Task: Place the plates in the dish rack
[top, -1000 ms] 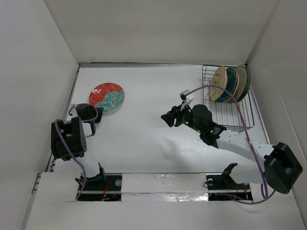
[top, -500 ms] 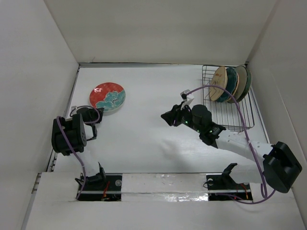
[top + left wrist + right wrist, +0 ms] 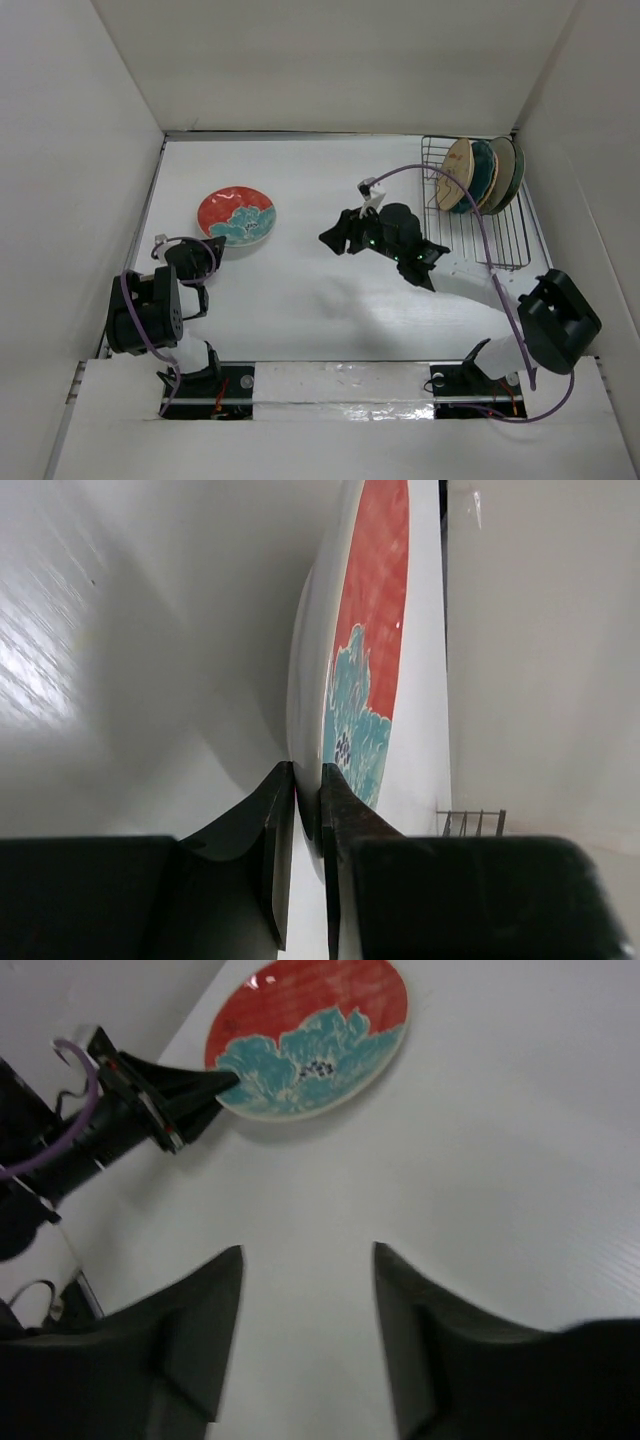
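1 red-and-teal plate [image 3: 237,215] pinched by left gripper [image 3: 306,772] — right gripper [image 3: 308,1252] spread, empty — seemingly 5 plates [image 3: 480,175] in the dish rack [image 3: 482,252].

Red-and-teal plate [image 3: 236,215] is face up at left, rim pinched by left tool [image 3: 212,245]. Other plates [image 3: 480,175] stand on edge in the rack [image 3: 480,240], far right.

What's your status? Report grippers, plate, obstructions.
Left gripper shut on red-and-teal plate at rim. Right gripper open, empty, mid-table. Right arm sits between plate and dish rack.
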Motion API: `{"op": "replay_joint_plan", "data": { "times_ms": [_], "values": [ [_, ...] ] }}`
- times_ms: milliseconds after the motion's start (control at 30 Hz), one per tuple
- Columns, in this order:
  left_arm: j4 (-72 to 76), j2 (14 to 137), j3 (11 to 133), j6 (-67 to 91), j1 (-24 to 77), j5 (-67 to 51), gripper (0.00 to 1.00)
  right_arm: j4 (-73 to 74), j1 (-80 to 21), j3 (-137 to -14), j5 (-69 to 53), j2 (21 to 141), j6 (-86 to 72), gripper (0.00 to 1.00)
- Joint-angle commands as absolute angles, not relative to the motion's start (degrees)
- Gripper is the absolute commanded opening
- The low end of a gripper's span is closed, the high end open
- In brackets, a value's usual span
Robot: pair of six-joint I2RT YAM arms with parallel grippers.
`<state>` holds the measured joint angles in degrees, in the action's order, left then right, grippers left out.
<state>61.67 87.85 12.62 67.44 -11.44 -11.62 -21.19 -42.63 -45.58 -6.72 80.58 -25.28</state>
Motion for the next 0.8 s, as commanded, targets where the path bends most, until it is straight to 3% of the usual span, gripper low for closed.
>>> {"op": "replay_joint_plan", "data": {
  "times_ms": [0, 33, 133, 400, 767],
  "values": [
    [75.76, 80.96, 13.19, 70.75, -11.34, -16.87, 0.00, -23.64, -40.97, -52.46, -10.27, 85.31, -28.46, 0.67],
    [75.76, 80.08, 13.10, 71.62, -11.34, -18.88, 0.00, -23.82, -40.17, -54.73, -11.07, 86.73, -29.35, 0.83],
    [74.80, 75.69, 12.92, 72.25, -11.34, -22.13, 0.00, -25.48, -38.59, -57.73, -13.97, 92.27, -33.47, 0.91],
    [64.78, 63.12, 14.41, 69.35, -11.34, -28.38, 0.00, -27.16, -35.78, -68.18, -17.84, 102.12, -38.32, 0.93],
    [64.85, 63.02, 15.03, 70.30, -11.34, -40.77, 0.00, -24.00, -36.91, -79.71, -23.82, 113.81, -38.50, 0.94]
  ]
}}
